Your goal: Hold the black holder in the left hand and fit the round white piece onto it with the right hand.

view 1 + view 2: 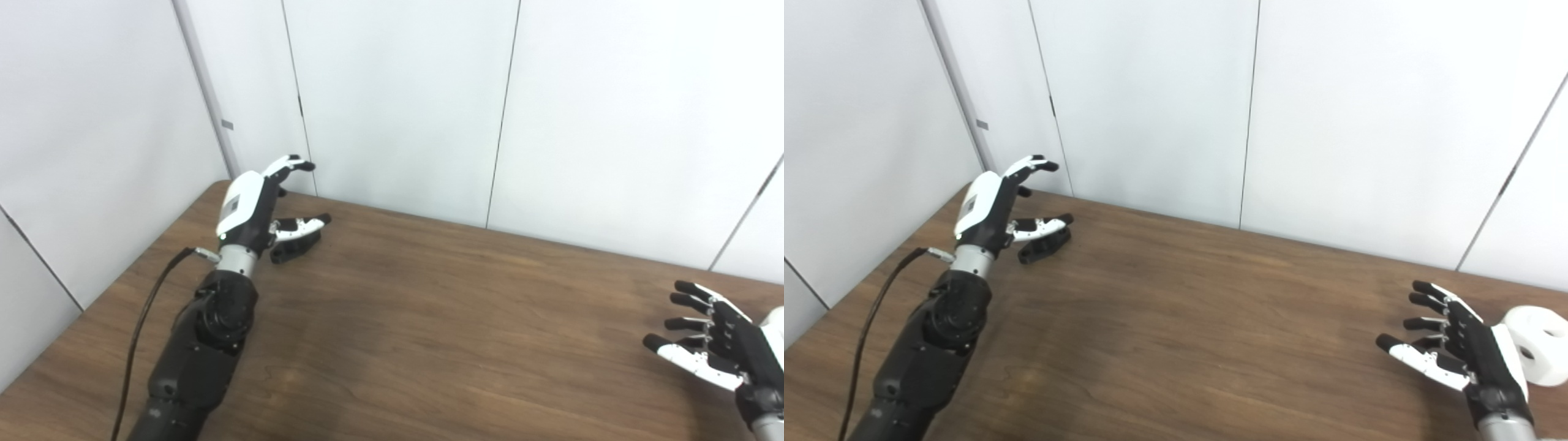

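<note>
The black holder (1044, 245) lies on the brown table at the far left, just under the thumb of my left hand (998, 205). That hand hovers over it, open, fingers spread and not touching it as far as I can see. The round white piece (1540, 346) rests on the table at the far right; in the left eye view only its edge (776, 321) shows. My right hand (1458, 352) is open beside it, to its left, palm turned inward, fingers apart and holding nothing.
White wall panels (1151, 98) stand close behind the table (1182, 318) and along its left side. A black cable (876, 300) runs along my left forearm near the table's left edge.
</note>
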